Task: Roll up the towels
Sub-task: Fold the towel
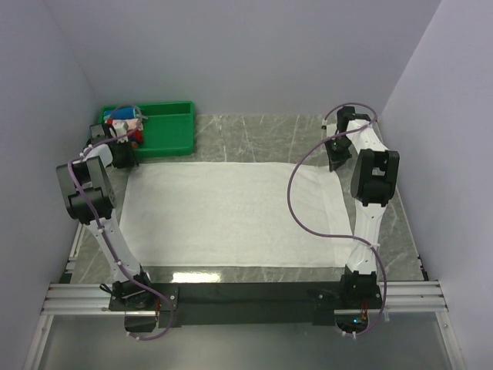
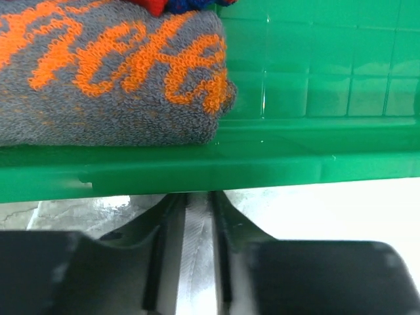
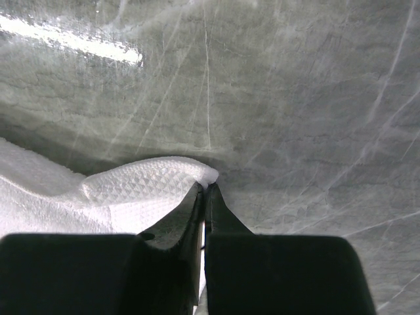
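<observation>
The large white towel lies spread flat across the marble table. My right gripper is at the towel's far right corner. In the right wrist view it is shut on that corner, and the towel bulges up in a small fold just left of the tips. My left gripper is at the far left corner, beside the green bin. In the left wrist view its jaws stand a narrow gap apart with a pale woven-looking strip between them. The towel lies just to their right.
A green plastic bin stands at the back left, its near wall right in front of the left fingers. It holds small rolled cloths, among them a grey and orange one. Bare marble lies beyond the right gripper.
</observation>
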`<state>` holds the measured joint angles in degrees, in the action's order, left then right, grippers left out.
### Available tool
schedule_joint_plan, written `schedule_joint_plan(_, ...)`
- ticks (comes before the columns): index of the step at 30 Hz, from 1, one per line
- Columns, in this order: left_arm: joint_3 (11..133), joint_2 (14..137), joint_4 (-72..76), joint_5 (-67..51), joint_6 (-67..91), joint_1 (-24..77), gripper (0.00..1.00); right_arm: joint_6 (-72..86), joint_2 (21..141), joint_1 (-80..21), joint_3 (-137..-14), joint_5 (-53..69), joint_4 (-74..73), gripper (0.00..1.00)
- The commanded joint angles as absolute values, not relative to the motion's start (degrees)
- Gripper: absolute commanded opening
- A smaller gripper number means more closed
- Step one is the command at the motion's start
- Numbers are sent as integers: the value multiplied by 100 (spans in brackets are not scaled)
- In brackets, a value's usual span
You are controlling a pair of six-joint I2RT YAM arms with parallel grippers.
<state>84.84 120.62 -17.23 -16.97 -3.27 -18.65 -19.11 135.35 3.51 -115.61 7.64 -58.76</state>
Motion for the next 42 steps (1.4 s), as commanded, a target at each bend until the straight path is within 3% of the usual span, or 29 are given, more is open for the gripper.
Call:
schedule_joint_plan(1, 8420, 12067, -2135, -1652, -422, -1819, 24, -1907, 13430, 308, -11619, 914, -5985, 0)
schedule_joint_plan(5, 8674, 12024, -2355, -1854, -474, -1828, 6, -1925, 13377, 316, -11602, 932, -5968, 0)
schedule_joint_plan(8, 8911, 11857, -2574, -2204, -588, -1854, 1, -1960, 13245, 316, -11558, 932, -5906, 0)
schedule_joint_plan(26, 10493, 11523, -4095, -3278, -1204, -2285, 0, -2118, 12542, 676, -12129, 1529, -6056, 0)
schedule_joint_plan(42, 12032, 12322, -3244, -3261, -141, -2355, 0, -1828, 12982, 677, -13536, 1398, -5389, 0)
